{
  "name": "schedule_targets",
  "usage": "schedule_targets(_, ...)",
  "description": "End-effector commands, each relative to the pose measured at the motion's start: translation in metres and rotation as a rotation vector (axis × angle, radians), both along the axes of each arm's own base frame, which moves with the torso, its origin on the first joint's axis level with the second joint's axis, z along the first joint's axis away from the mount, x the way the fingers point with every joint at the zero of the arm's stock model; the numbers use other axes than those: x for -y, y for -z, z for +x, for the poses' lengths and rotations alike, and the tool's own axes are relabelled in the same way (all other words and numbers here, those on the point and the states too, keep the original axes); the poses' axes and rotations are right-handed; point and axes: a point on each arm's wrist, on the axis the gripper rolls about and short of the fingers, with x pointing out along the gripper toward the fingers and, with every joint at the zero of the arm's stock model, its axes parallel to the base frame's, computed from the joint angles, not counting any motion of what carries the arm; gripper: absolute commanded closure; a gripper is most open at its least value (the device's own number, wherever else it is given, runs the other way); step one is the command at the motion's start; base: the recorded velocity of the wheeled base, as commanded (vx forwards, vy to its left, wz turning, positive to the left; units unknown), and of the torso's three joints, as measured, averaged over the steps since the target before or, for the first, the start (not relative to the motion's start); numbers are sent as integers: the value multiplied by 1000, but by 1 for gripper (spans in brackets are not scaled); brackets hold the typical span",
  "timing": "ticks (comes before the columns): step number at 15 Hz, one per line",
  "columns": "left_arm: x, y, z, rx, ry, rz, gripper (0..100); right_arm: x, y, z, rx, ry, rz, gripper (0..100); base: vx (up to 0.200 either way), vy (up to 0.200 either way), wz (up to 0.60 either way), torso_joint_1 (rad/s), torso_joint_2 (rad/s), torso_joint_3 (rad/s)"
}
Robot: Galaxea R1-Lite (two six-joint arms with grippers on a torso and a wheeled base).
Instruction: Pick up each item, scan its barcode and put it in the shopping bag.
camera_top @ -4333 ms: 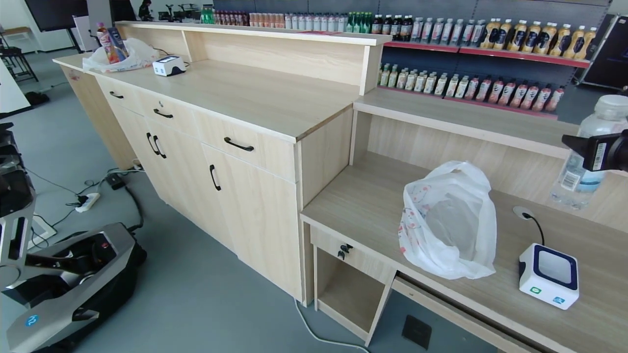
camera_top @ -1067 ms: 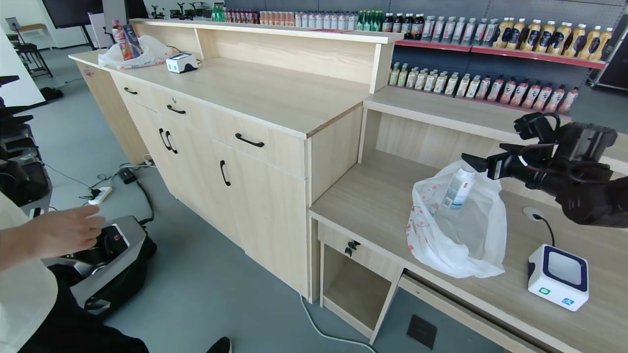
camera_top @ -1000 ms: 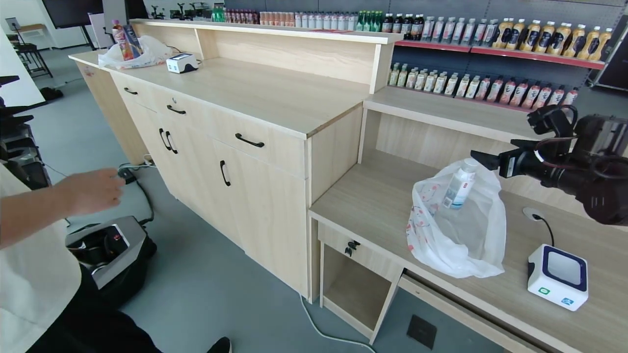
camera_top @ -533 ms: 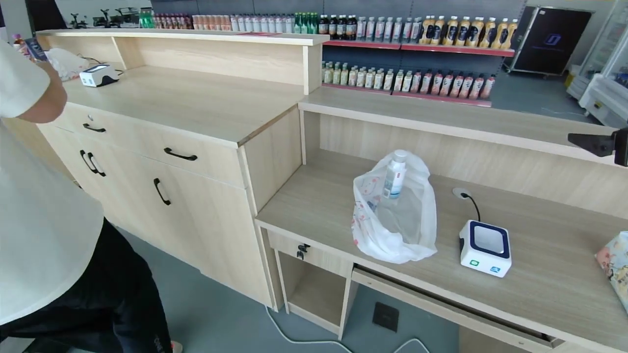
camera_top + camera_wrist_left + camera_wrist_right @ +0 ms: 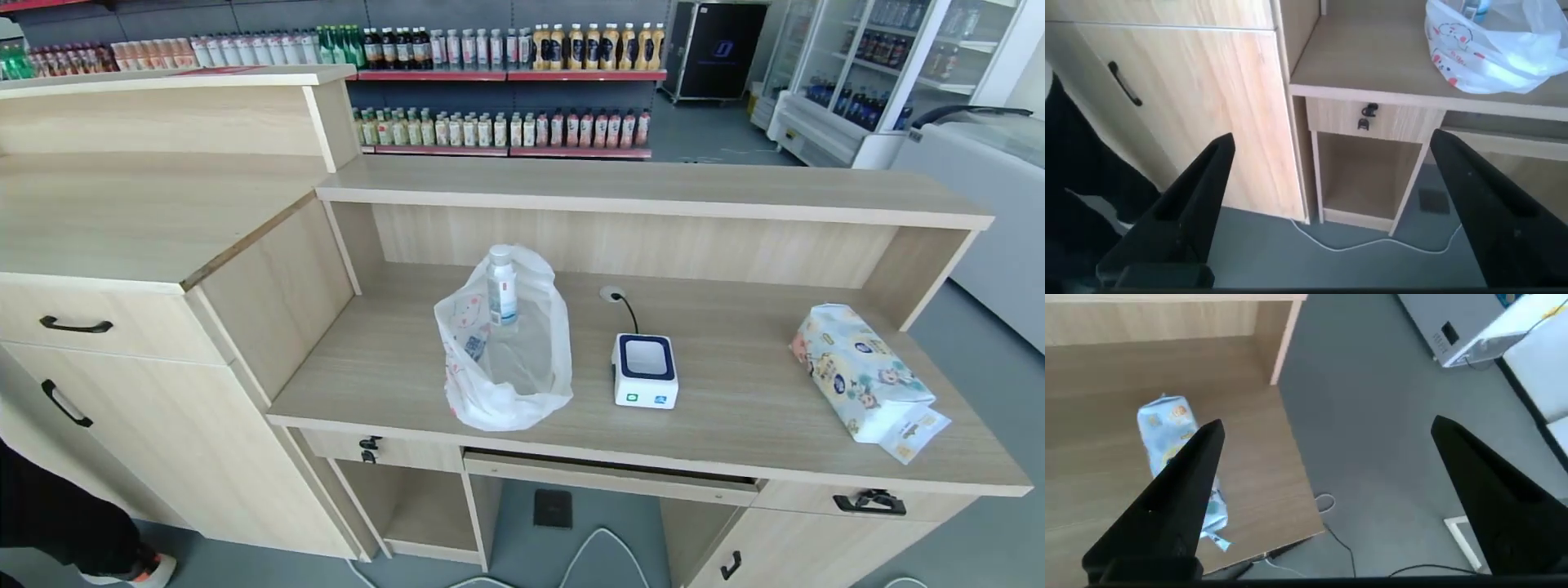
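Observation:
A white plastic shopping bag (image 5: 504, 359) stands open on the wooden counter (image 5: 735, 408), with a clear water bottle (image 5: 501, 287) upright inside it. To its right sits the white barcode scanner (image 5: 644, 370) with a dark window. A patterned tissue pack (image 5: 865, 380) lies near the counter's right end. My left gripper (image 5: 1331, 204) is open with nothing between its fingers, above counter height in front of the counter, and the shopping bag (image 5: 1490, 49) is beyond it. My right gripper (image 5: 1323, 498) is open and empty, above the counter's right edge, with the tissue pack (image 5: 1180, 461) below it.
A taller counter (image 5: 122, 212) with drawers and cabinet doors adjoins on the left. A raised ledge (image 5: 653, 188) runs behind the work surface. Shelves of bottled drinks (image 5: 490, 82) and fridges (image 5: 882, 73) stand in the background. Cables lie on the grey floor (image 5: 1388, 457).
The camera has swung right, bringing the counter centre and the tissue pack into full view. The right arm has left the head view. The bottle stays in the bag.

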Motion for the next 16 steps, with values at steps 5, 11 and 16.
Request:
schedule_targets(5,0,0,0,0,-1,0,0,50,90,48,-188,12,259,0,0,0,0,0,0,0)
schedule_targets(11,0,0,0,0,-1,0,0,55,136,69,-282,-169,338,0,0,0,0,0,0,0)
schedule_targets(16,0,0,0,0,-1,0,0,45,150,78,-301,-247,381,0,0,0,0,0,0,0)
